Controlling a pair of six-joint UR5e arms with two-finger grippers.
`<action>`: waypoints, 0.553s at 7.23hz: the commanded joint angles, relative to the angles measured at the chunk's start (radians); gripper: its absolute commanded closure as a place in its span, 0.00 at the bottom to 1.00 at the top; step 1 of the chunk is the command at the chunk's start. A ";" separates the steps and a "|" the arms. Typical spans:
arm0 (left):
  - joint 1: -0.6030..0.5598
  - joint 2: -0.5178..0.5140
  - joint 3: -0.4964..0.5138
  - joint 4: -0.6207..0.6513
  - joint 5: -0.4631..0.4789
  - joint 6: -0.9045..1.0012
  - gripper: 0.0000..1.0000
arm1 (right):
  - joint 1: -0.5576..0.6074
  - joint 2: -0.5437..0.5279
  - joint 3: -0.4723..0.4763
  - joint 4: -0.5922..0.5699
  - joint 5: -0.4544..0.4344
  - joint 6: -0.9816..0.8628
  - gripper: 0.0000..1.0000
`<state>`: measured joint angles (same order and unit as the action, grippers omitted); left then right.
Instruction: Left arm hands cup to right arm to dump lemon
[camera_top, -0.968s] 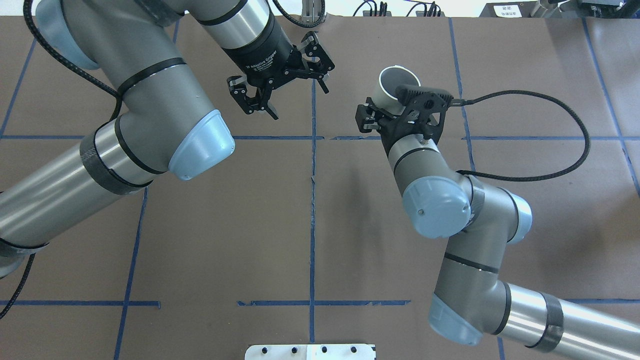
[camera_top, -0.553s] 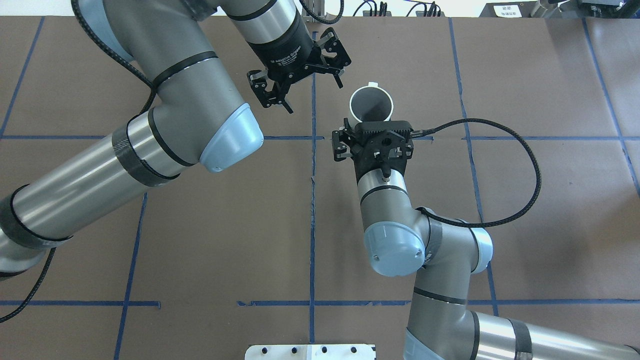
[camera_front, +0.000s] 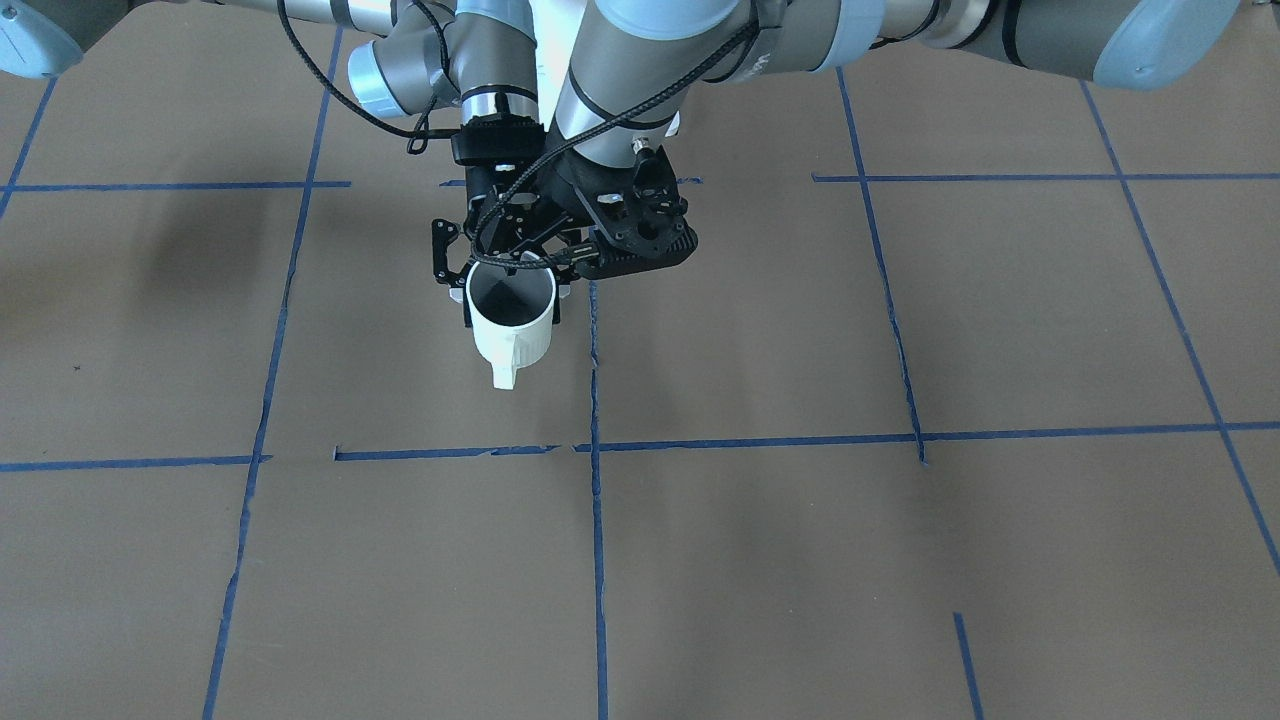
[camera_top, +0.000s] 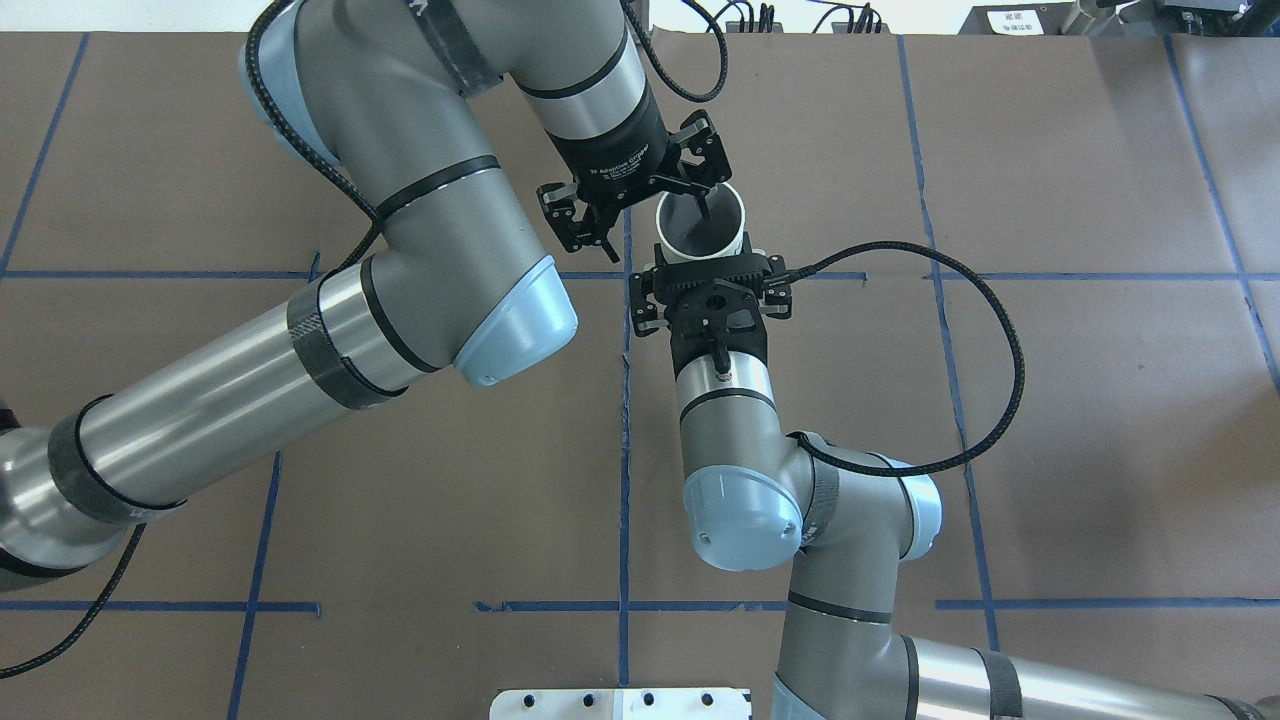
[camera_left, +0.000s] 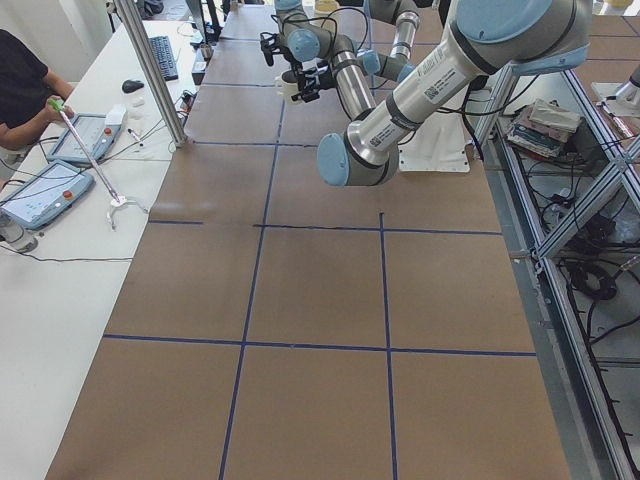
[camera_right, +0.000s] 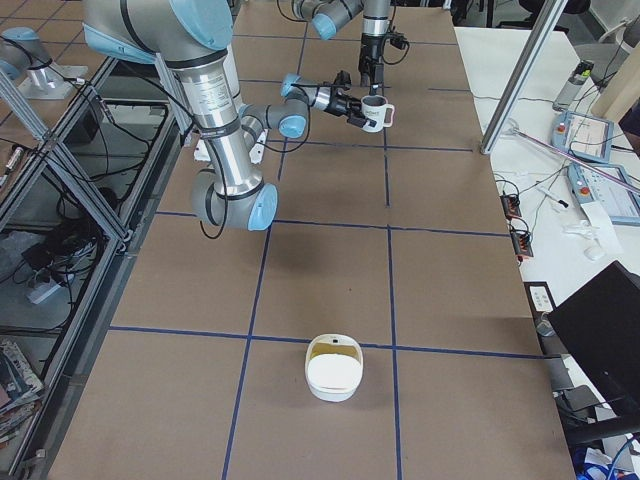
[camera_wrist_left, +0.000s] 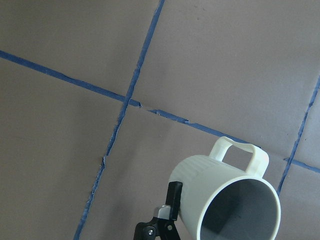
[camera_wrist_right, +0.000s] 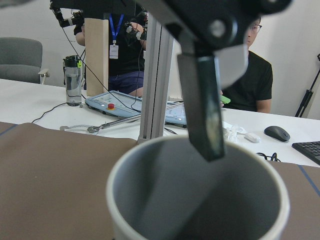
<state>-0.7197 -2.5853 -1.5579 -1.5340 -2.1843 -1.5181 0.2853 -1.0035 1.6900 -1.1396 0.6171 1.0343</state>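
Observation:
The white cup (camera_top: 700, 232) is held above the table with its grey mouth turned up and no lemon showing inside. My right gripper (camera_top: 708, 285), under its black holed bracket, is shut on the cup's body from the near side. My left gripper (camera_top: 655, 225) is open and straddles the cup's wall. One left finger (camera_wrist_right: 205, 105) dips into the mouth, and the other (camera_wrist_left: 173, 200) is outside the wall. In the front view the cup (camera_front: 512, 335) points its handle away from the robot. The lemon is not in view.
The brown table (camera_top: 1050, 430) carries blue tape lines. A white bowl with a yellowish inside (camera_right: 333, 368) stands near the table's right end. People sit at a side bench with tablets (camera_left: 45, 190). A white base plate (camera_top: 620, 703) lies at the near edge.
My right arm has carried the cup leftward towards the centre line. My left arm has swung right, and one of its open fingers now sits in the cup's mouth.

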 joint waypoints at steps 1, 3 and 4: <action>0.005 0.002 0.001 0.000 0.006 0.001 0.15 | 0.000 0.002 0.007 0.001 -0.002 -0.043 0.64; 0.005 0.004 0.007 0.000 0.006 0.001 0.18 | -0.001 0.003 0.014 0.003 -0.002 -0.042 0.63; 0.006 0.001 0.012 0.000 0.020 0.001 0.19 | -0.003 0.003 0.014 0.003 -0.003 -0.043 0.62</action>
<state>-0.7147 -2.5828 -1.5513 -1.5340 -2.1748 -1.5171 0.2834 -1.0007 1.7028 -1.1369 0.6148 0.9924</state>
